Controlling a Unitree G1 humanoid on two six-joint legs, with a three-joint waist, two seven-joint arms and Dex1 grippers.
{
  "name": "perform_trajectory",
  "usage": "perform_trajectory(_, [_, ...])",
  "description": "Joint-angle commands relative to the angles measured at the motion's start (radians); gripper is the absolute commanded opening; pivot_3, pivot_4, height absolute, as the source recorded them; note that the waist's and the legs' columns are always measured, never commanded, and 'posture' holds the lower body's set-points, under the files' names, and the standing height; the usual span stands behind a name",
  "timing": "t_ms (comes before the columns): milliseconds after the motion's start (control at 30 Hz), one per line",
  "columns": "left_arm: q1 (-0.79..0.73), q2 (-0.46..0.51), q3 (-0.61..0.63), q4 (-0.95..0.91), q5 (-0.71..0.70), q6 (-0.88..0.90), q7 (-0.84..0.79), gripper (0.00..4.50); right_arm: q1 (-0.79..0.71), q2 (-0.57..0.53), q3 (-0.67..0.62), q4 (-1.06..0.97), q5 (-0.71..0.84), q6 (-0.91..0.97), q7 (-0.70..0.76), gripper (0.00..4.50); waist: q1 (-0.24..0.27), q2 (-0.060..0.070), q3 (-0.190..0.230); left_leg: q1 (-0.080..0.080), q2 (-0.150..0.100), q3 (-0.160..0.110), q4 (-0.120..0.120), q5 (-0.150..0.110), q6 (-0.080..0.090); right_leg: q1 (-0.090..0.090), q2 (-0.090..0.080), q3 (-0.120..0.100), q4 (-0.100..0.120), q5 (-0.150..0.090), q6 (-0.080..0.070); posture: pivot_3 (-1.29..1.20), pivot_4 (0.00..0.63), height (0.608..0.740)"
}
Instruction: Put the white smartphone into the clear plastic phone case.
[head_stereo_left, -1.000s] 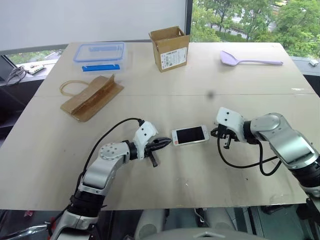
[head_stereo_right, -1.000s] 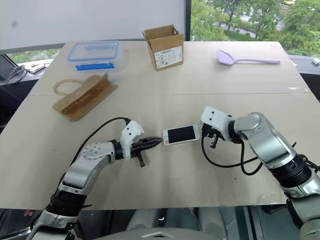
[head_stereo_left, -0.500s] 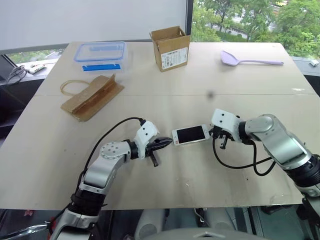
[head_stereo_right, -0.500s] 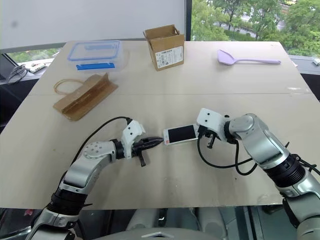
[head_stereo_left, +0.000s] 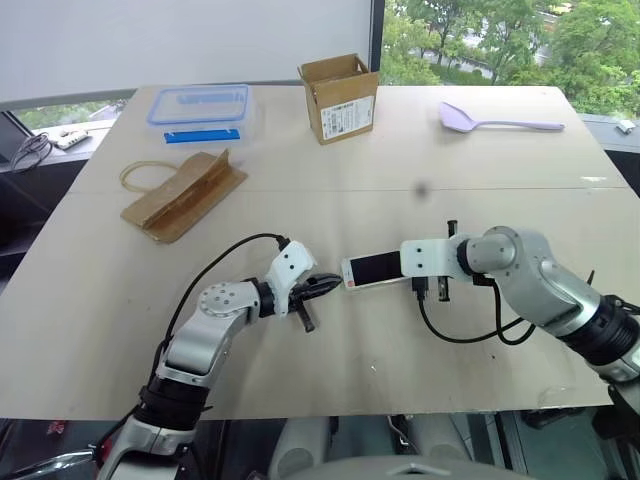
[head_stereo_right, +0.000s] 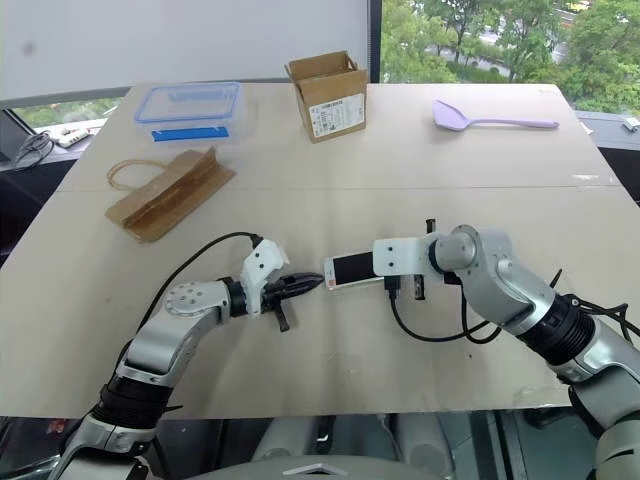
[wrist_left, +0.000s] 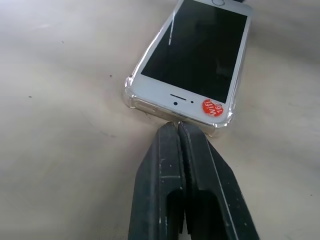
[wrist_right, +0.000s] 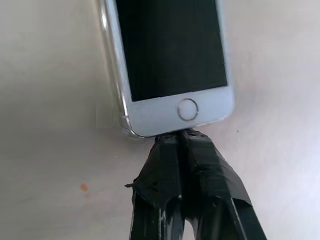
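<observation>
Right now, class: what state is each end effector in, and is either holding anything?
Left end effector: closed, holding nothing, tips at one end of the white smartphone.
Right end effector: closed, holding nothing, tips at the phone's home-button end.

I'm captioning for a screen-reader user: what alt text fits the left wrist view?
A white phone, screen up in a clear case on a pale table, with the left gripper shut, its black fingers meeting the phone's near end beside a red sticker.

Right hand (head_stereo_left: 414, 285) hides white smartphone (head_stereo_left: 372, 270) end.
</observation>
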Motion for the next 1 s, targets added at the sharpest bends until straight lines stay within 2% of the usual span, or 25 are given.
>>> perform_trajectory(33, [-0.021, -0.019, -0.019, -0.040, -0.009, -0.007, 0.001, 0.07, -0.019, 0.073, 0.043, -0.030, -0.012, -0.067, 0.040, 0.00, -0.002, 0.000, 0.000, 0.000, 0.000, 0.000, 0.000, 0.000, 0.000, 0.000, 0.000, 0.000, 0.000, 0.000, 0.000, 0.00, 0.150, 0.740])
perform_trajectory(200, [-0.012, -0.017, -0.013, -0.045, -0.009, -0.008, 0.009, 0.07, -0.015, 0.118, 0.019, -0.027, -0.051, -0.053, 0.065, 0.00, -0.009, 0.000, 0.000, 0.002, 0.001, 0.000, 0.000, 0.000, 0.000, 0.001, 0.001, 0.000, 0.002, 0.000, 0.000, 0.00, 0.150, 0.740])
perform_trajectory(267, [0.004, -0.008, 0.009, -0.045, -0.016, -0.009, 0.010, 0.07, 0.003, 0.098, -0.019, -0.018, -0.062, -0.045, 0.066, 0.00, -0.013, 0.000, 0.000, 0.002, 0.002, 0.000, 0.000, 0.000, 0.000, 0.001, 0.002, 0.000, 0.002, 0.000, 0.000, 0.00, 0.150, 0.740])
perform_trajectory(433, [0.015, 0.019, 0.109, -0.026, -0.075, 0.000, 0.000, 0.07, 0.093, 0.047, -0.206, -0.027, 0.013, 0.048, 0.059, 0.00, -0.009, -0.001, 0.000, 0.001, 0.001, 0.000, 0.000, 0.000, 0.000, 0.000, 0.000, 0.000, 0.002, 0.002, 0.003, 0.00, 0.150, 0.740])
perform_trajectory(533, [0.007, 0.020, 0.136, -0.019, -0.106, 0.006, -0.002, 0.07, 0.127, 0.017, -0.259, -0.034, 0.035, 0.040, 0.051, 0.00, 0.001, 0.000, 0.000, 0.000, 0.000, 0.000, 0.000, 0.000, 0.000, 0.000, 0.000, 0.000, 0.002, 0.002, 0.003, 0.00, 0.150, 0.740])
perform_trajectory(633, [-0.015, 0.013, 0.155, -0.011, -0.135, 0.019, -0.002, 0.07, 0.192, 0.048, -0.412, -0.082, 0.163, 0.118, 0.038, 0.00, 0.007, -0.001, 0.001, 0.000, 0.000, 0.000, 0.000, 0.000, 0.000, 0.000, -0.001, 0.000, 0.001, 0.002, 0.002, 0.00, 0.150, 0.740])
perform_trajectory(800, [-0.066, -0.035, 0.098, -0.018, -0.151, 0.028, -0.015, 0.07, 0.223, 0.149, -0.559, -0.122, 0.307, 0.224, -0.025, 0.00, 0.007, -0.001, 0.001, 0.000, 0.000, -0.001, 0.001, 0.000, 0.000, 0.001, -0.001, -0.001, 0.001, 0.002, 0.003, 0.00, 0.150, 0.740])
perform_trajectory(1000, [-0.130, -0.090, -0.004, 0.028, -0.083, 0.018, 0.005, 0.07, 0.219, 0.175, -0.543, -0.138, 0.360, 0.241, -0.083, 0.00, 0.005, -0.001, 0.001, 0.000, -0.001, -0.001, 0.001, 0.000, 0.000, 0.000, 0.000, 0.000, 0.001, 0.002, 0.003, 0.00, 0.150, 0.740])
